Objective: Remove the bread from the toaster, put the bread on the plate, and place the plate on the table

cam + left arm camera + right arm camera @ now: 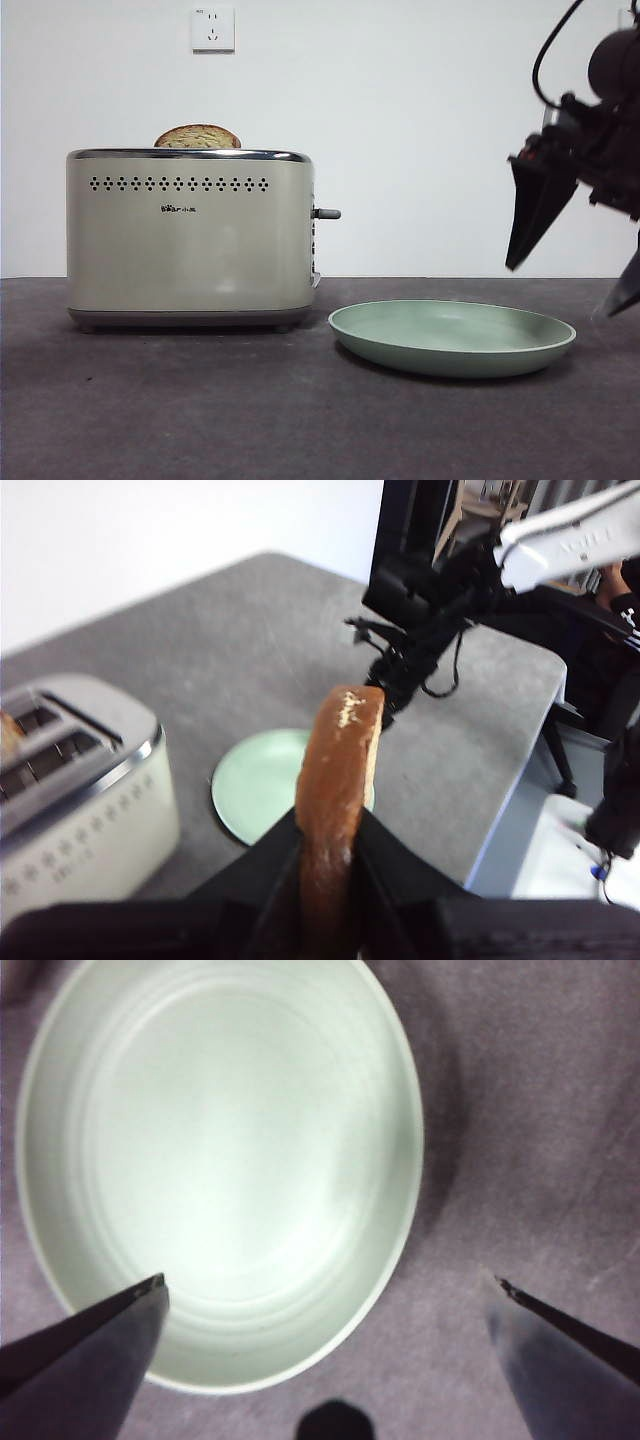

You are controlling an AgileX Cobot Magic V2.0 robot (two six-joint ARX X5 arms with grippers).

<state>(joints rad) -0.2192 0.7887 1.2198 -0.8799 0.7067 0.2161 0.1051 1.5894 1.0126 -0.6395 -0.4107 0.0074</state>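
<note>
Bread (338, 810), a tan slice seen edge-on with brown crust, stands clamped between the jaws of the left gripper (335, 880) in the left wrist view, raised well above the table (250, 640); its lower part is hidden by the jaws, and the front view does not show this gripper or slice at all. Below it lie the plate (250, 790) and the toaster (80, 800), partly cut off. From the front, a darker speckled slice (198, 137) pokes out of the toaster. The right wrist view shows the right gripper (330, 1285) spread wide above the plate's near rim, one jaw over the plate, one over bare table.
</note>
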